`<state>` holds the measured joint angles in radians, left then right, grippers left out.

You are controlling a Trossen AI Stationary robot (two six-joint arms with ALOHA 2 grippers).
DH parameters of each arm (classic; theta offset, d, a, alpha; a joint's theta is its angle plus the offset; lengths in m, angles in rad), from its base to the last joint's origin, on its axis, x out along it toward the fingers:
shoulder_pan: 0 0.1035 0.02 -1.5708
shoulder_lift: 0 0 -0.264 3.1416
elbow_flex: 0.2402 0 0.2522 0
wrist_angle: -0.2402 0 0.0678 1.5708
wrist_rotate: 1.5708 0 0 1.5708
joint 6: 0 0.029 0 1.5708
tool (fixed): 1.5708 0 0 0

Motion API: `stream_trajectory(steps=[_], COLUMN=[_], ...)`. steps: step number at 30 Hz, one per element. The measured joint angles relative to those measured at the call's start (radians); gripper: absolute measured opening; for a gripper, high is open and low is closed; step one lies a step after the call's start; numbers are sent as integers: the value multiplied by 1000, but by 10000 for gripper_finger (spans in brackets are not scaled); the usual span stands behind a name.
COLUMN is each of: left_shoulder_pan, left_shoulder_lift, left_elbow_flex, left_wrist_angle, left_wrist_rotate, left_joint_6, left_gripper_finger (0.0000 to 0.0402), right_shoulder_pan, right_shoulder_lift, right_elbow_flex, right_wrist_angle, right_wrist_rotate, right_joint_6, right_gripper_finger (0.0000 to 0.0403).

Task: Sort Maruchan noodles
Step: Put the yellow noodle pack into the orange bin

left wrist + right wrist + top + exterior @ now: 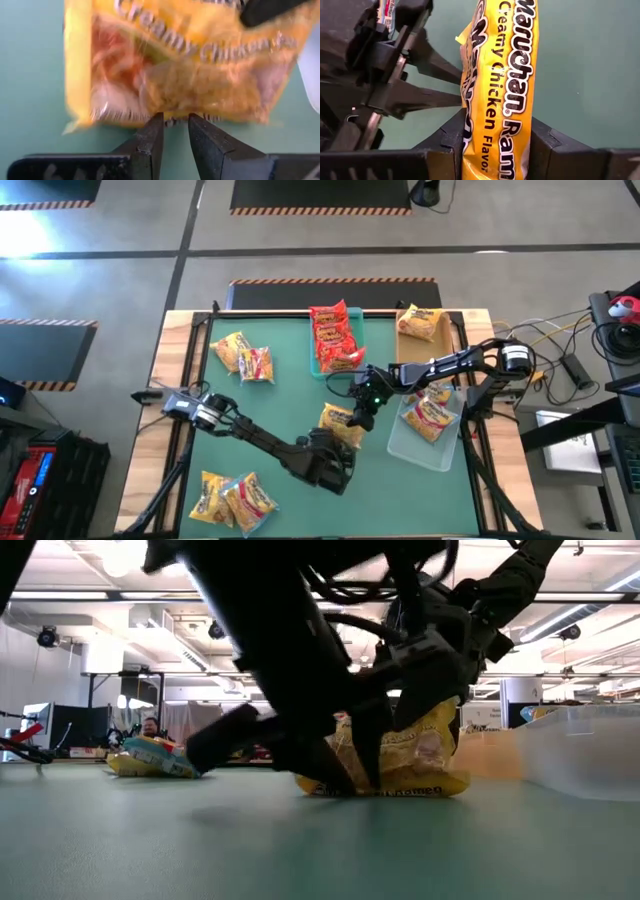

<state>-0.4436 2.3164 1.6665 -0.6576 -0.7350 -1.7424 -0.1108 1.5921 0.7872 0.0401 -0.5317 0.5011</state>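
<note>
Working at mid-desk, we see both grippers meet at one yellow packet of creamy chicken ramen, which stands on edge on the green desk. Our right gripper straddles the packet, one finger on each flat face, closing on it; the right wrist view shows both fingers against the wrapper. Our left gripper sits just beside the packet's lower edge with its fingers narrowly parted and nothing visibly between them; whether they pinch the crimped seam we cannot tell. Other packets lie sorted: red ones in a teal tray, yellow-white ones in a clear tray, further pairs at the desk's left and near corner. We judge the risks as follows: the slick, crinkly wrapper may slip from the right fingers if they close on air-filled film rather than the noodle block; the left arm, crowded close, may snag the packet or collide with the right arm during lifting; hard squeezing may crush the noodles.
</note>
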Motion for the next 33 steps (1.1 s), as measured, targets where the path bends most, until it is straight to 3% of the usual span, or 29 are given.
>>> stream_trajectory(steps=[9, 33], left_shoulder_pan=[-59, -76], left_shoulder_lift=[-11, -17], left_elbow_flex=[1, 5], left_wrist_angle=[-42, -71], left_wrist_rotate=[-21, 14], left_joint_6=[-164, -200], left_gripper_finger=[76, 75], right_shoulder_pan=[4, -30], right_shoulder_lift=[0, -4], right_elbow_flex=[0, 86], right_wrist_angle=[3, -13], right_wrist_rotate=[-1, -26], right_joint_6=[-1, -12], right_gripper_finger=[118, 116])
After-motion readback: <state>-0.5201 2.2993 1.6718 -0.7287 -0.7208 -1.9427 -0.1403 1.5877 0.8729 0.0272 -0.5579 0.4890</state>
